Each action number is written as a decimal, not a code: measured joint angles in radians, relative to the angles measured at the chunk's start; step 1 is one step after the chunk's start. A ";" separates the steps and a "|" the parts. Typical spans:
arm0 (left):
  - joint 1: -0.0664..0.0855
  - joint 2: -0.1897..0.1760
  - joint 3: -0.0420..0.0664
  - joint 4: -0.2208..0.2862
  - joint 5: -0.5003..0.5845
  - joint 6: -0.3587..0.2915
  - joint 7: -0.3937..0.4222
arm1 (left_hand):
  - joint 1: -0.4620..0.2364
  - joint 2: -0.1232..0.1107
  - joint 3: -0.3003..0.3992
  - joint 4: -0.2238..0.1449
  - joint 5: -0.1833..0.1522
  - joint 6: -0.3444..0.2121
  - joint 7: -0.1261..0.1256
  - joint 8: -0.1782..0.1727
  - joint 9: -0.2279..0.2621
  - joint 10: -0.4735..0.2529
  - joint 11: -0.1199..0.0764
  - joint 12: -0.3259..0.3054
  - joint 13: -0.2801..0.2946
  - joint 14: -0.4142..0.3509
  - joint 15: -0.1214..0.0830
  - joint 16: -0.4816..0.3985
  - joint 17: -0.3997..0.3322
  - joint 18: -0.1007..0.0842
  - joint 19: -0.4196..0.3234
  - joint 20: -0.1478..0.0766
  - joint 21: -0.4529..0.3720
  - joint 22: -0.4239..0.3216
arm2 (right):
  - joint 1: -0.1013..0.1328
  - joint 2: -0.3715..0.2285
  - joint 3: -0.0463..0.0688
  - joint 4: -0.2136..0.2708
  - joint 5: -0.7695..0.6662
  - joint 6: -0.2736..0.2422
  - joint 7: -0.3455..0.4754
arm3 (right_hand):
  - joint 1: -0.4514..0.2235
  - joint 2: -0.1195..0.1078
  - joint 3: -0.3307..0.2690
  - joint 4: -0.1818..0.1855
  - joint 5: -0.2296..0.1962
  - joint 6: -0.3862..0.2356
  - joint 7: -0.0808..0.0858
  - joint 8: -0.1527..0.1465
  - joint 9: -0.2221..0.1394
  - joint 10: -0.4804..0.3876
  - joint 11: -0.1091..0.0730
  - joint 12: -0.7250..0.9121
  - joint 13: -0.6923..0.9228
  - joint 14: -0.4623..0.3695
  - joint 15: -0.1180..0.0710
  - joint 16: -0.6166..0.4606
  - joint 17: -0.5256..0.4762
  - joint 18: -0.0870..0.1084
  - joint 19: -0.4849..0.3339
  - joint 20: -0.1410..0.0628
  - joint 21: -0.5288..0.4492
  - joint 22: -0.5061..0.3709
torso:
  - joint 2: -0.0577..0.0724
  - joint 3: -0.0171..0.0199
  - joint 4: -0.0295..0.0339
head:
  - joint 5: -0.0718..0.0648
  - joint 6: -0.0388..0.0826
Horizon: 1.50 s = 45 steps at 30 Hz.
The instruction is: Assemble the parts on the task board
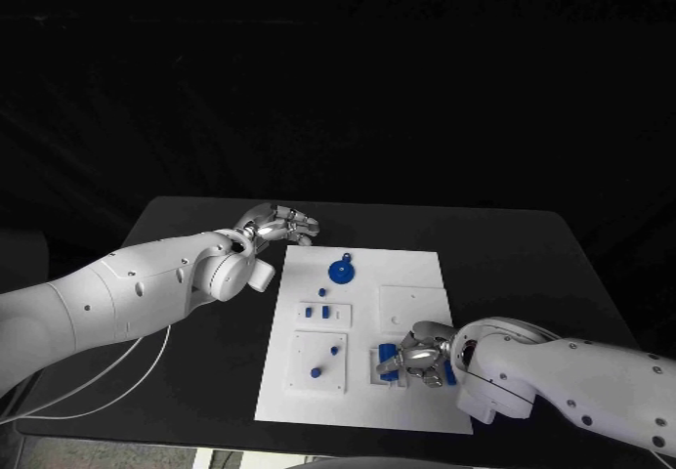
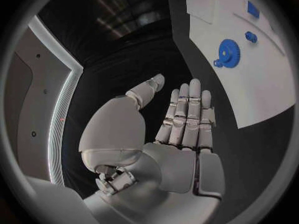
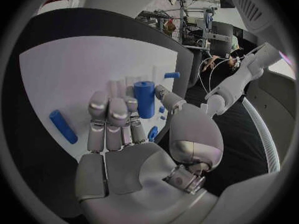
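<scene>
Progress looks like early-to-middle to me, judging by how things sit. On the task board, the white plate mid-table, a blue gear lies flat up around 12 o'clock and looks unmounted. Below it are two small blue pieces at roughly 9 o'clock, and a little blue peg in a raised white tile toward 7 o'clock. Can't tell whether those are seated or just lying there.

The right hand is over the board's 5 o'clock corner. In the right wrist view its fingers are close together and reach up against a stubby blue cylinder. It's touching or nearly so, but I honestly can't tell if it has a grip. A longer blue rod lies loose on the board just beside that hand.

The left hand hovers off the board past its 11 o'clock corner, fingers straight and together, holding nothing.

Parts are glossy blue plastic, small, probably slippery.
</scene>
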 measured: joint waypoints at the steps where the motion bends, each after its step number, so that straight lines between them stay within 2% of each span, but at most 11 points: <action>1: 0.000 0.000 0.000 0.000 0.000 0.000 0.000 | 0.000 0.000 0.000 0.000 0.000 0.000 0.000 0.000 0.000 0.000 0.000 0.000 0.000 0.000 0.000 0.000 0.000 0.000 0.000 0.000 0.000 0.000 | 0.000 0.000 0.000 0.000 -0.001 0.002 0.000 | 0.000 0.000 0.000 0.000 0.000 0.000 0.000 0.000 0.000 0.000 0.000 0.000 0.000 0.000 0.000 0.000 0.000 0.000 0.000 0.000 0.000 0.000 | 0.000 0.0000 -0.0001 | 0.001 0.000; 16: 0.000 -0.001 0.000 0.001 0.000 0.002 -0.001 | 0.000 0.000 -0.003 -0.003 0.000 0.000 0.000 0.000 -0.001 0.000 0.000 0.000 -0.001 0.000 0.000 0.000 0.001 0.000 0.000 0.000 0.000 0.001 | 0.000 0.005 -0.001 -0.001 -0.011 0.020 -0.007 | -0.015 -0.006 0.000 0.000 0.000 0.001 0.001 0.000 0.001 0.000 0.000 -0.002 0.001 0.000 0.000 0.000 0.000 0.000 0.000 0.000 0.000 0.000 | 0.000 0.0006 -0.0010 | 0.005 -0.002; 21: 0.000 -0.001 0.000 0.001 0.000 0.002 -0.001 | 0.001 -0.001 -0.005 0.000 0.000 0.000 0.000 0.000 -0.001 0.000 0.000 0.000 -0.001 0.000 0.000 -0.004 0.001 0.000 0.000 0.000 0.000 0.001 | -0.001 0.007 -0.001 -0.003 -0.013 0.019 -0.009 | -0.043 -0.026 -0.028 0.002 0.000 0.001 0.002 -0.005 0.002 0.000 0.000 -0.002 0.003 0.002 0.002 -0.004 0.001 0.000 0.000 0.000 0.000 0.000 | 0.000 0.0004 -0.0011 | 0.005 -0.004; 25: 0.000 -0.001 0.000 0.001 0.000 0.002 -0.001 | 0.001 -0.001 -0.005 0.000 0.000 0.000 0.000 0.000 -0.001 0.000 0.000 0.000 -0.001 0.000 0.000 -0.004 0.002 0.000 0.000 0.000 0.000 0.001 | -0.001 0.010 -0.001 -0.006 -0.015 0.019 -0.009 | -0.081 -0.053 -0.075 0.000 0.000 -0.007 0.010 -0.009 0.002 -0.004 0.004 -0.009 0.006 0.002 0.002 -0.008 0.002 0.000 0.000 0.000 0.000 0.000 | 0.000 0.0002 -0.0010 | 0.006 -0.004; 29: 0.000 -0.002 0.000 0.001 0.000 0.002 -0.001 | 0.001 -0.001 -0.005 0.000 0.000 0.000 0.000 0.000 -0.001 0.000 0.000 0.000 -0.001 0.000 0.000 -0.004 0.002 0.000 0.000 0.000 -0.004 0.001 | 0.000 0.010 -0.001 -0.007 -0.017 0.021 -0.009 | -0.092 -0.065 -0.107 -0.012 0.000 -0.022 0.010 -0.018 0.003 -0.009 0.005 -0.009 0.008 0.002 0.002 -0.008 0.005 0.000 -0.001 0.000 0.000 0.000 | 0.000 0.0001 -0.0008 | 0.006 -0.005; 32: 0.000 -0.002 0.000 0.001 0.000 0.002 -0.001 | 0.001 -0.001 -0.005 0.000 0.000 0.000 0.000 0.000 -0.002 0.000 0.000 0.000 -0.001 0.000 0.000 -0.004 0.003 0.000 0.000 0.000 -0.004 0.001 | 0.000 0.009 0.000 -0.006 -0.018 0.024 -0.009 | -0.106 -0.052 -0.151 -0.045 0.000 -0.031 0.015 -0.024 0.003 -0.018 0.007 -0.009 0.011 -0.002 0.005 -0.013 0.010 0.000 -0.011 -0.004 -0.004 0.000 | 0.000 0.0001 -0.0008 | 0.007 -0.006; 35: 0.000 -0.002 0.000 0.001 0.000 0.002 -0.001 | 0.001 -0.001 -0.005 0.000 0.000 0.000 0.000 0.000 -0.002 0.000 0.000 0.000 -0.002 0.000 0.000 -0.004 0.003 0.000 0.000 0.000 -0.004 0.001 | 0.000 0.009 0.000 -0.005 -0.020 0.025 -0.009 | -0.120 -0.015 -0.212 -0.106 0.005 -0.034 0.015 -0.024 0.003 -0.022 0.010 -0.015 0.017 -0.005 0.002 -0.014 0.015 0.000 -0.019 -0.010 -0.008 0.000 | 0.000 0.0001 -0.0008 | 0.008 -0.007; 37: 0.000 -0.002 0.000 0.001 0.000 0.002 -0.001 | 0.001 -0.001 -0.005 0.000 0.000 0.000 0.000 0.000 -0.002 0.000 0.000 0.000 -0.002 0.000 0.000 -0.004 0.003 0.000 0.000 0.000 -0.004 0.001 | 0.000 0.008 0.000 -0.005 -0.022 0.025 -0.009 | -0.128 0.005 -0.240 -0.134 0.014 -0.034 0.015 -0.024 0.003 -0.022 0.010 -0.016 0.017 -0.005 0.001 -0.019 0.017 0.000 -0.020 -0.009 -0.012 0.000 | 0.000 0.0002 -0.0009 | 0.009 -0.007; 45: 0.000 -0.002 0.000 0.000 0.000 0.002 -0.001 | 0.001 -0.001 -0.005 0.000 0.000 0.000 0.000 0.000 -0.002 0.000 0.000 0.000 -0.002 0.000 0.000 -0.004 0.004 0.000 0.000 0.000 -0.004 0.002 | -0.001 0.001 -0.001 0.000 -0.023 0.029 0.006 | -0.123 0.025 -0.262 -0.179 0.023 -0.037 0.015 -0.039 0.003 -0.024 0.009 -0.016 0.017 -0.005 0.002 -0.024 0.020 0.000 -0.022 -0.011 -0.013 0.000 | 0.000 0.0006 -0.0009 | 0.008 -0.007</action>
